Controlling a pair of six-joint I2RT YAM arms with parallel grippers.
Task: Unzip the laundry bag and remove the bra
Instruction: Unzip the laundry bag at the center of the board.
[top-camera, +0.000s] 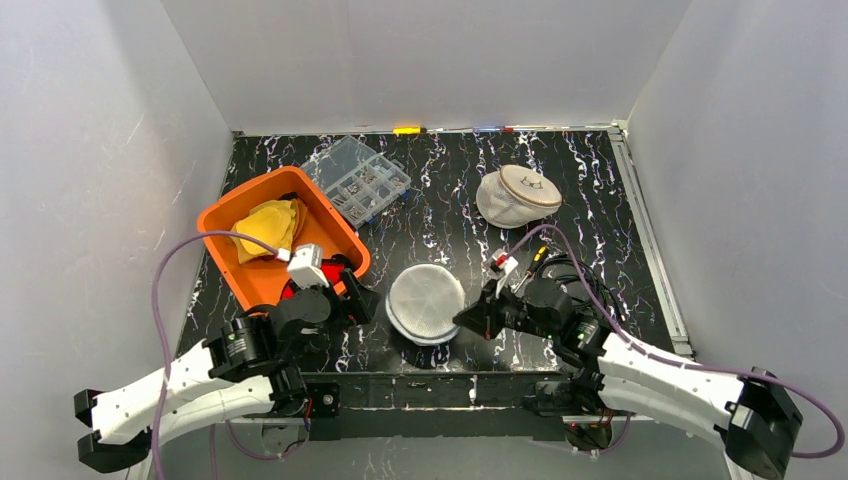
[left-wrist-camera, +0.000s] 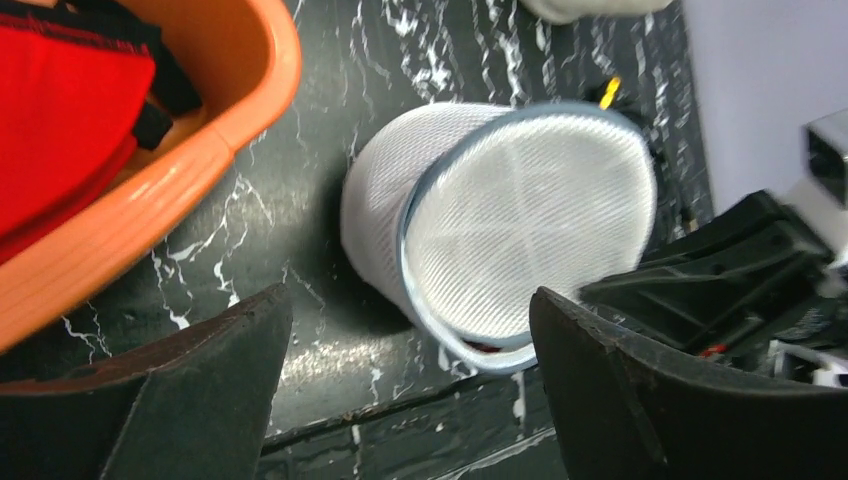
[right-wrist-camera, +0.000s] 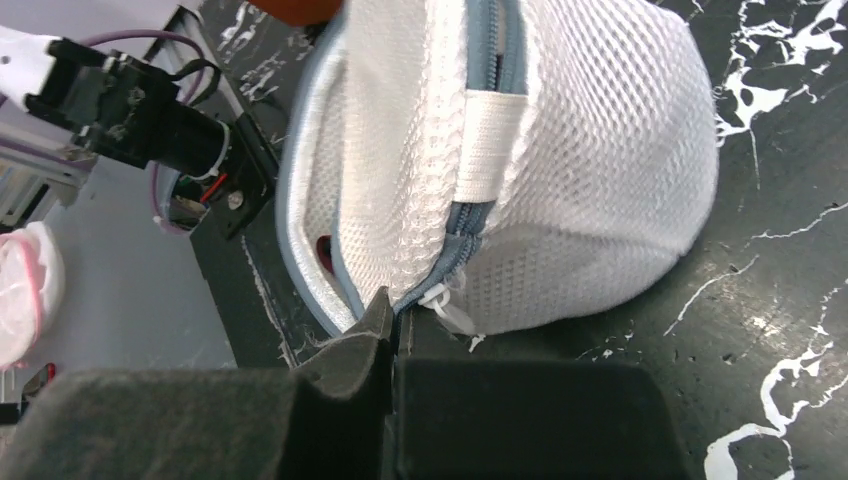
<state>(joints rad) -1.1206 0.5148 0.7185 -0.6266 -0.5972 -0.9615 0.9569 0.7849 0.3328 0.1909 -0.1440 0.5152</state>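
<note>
Tabletop (top-camera: 440, 190): black with white veining; items as follows.

Laundry bag (top-camera: 426, 302): white mesh, round, grey-blue trimmed; it lies on the tabletop near the front edge, between the two arms, one flat round face turned up. In the right wrist view its grey zipper (right-wrist-camera: 462, 235) runs down the side wall under a white tab to a white zipper pull (right-wrist-camera: 445, 302); a small red patch (right-wrist-camera: 322, 250) shows through a gap by the rim; what it is cannot be told.

Left gripper (top-camera: 367, 302): jaws spread wide, holding nothing; it hangs just beside the bag's left side, at the near right corner of the orange bin (top-camera: 212, 232).

Right gripper (top-camera: 468, 322): jaws closed together; the tip sits against the bag's right edge, just beside the zipper pull; whether it pinches any fabric cannot be told.

Orange bin: left of the bag, set at an angle; it holds a yellow cloth (top-camera: 268, 228) toward its far end and a red garment (left-wrist-camera: 60, 130) with black edging at its near corner; whether that garment is the bra cannot be confirmed.

Clear compartment box (top-camera: 358, 178): behind the bin, touching its far rim or just beside it.

Second mesh bag (top-camera: 515, 195): back right, well apart from the first, tan face tilted up.
</note>
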